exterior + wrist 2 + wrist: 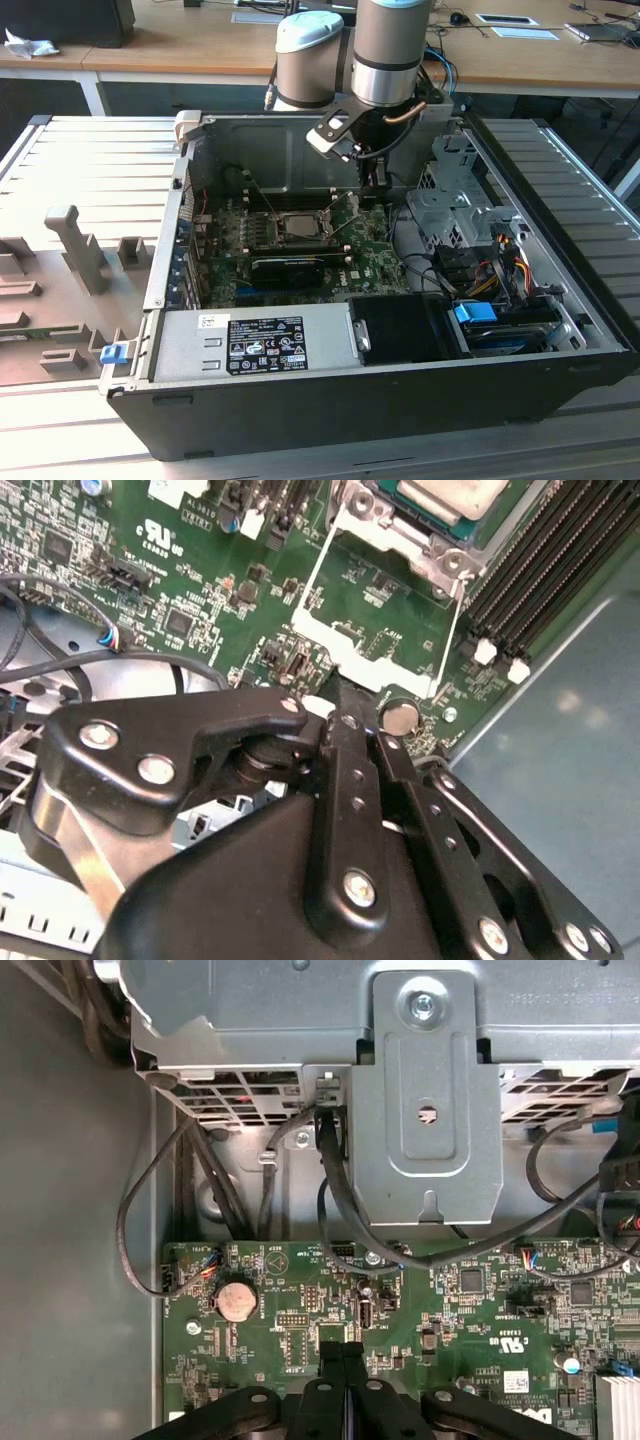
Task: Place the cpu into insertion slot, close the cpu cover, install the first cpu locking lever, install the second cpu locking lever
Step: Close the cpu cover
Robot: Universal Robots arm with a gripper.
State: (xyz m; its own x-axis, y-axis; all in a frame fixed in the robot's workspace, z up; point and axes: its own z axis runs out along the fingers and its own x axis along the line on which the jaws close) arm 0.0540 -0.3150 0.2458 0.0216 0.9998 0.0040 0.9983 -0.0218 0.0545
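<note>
Low on the exterior view's left I saw two printed labels point(265, 345) on the power supply point(180, 345), their print unreadable. At mid-frame the cpu point(297, 226) lay in the insertion slot point(272, 229), one long black card point(292, 266) below it. Just right, the gripper point(376, 188) hung with fingers point(330, 1375) pressed together, holding nothing.

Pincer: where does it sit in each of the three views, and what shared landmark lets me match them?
Exterior view: the pincer hangs under the arm's wrist, over the green board, to the exterior view's right of the socket.
Second wrist view: the pincer, shut, over the board, beside a round silver disc.
First wrist view: the pincer, shut, over the board, facing a grey bracket.
Shared landmark: the green board.
</note>
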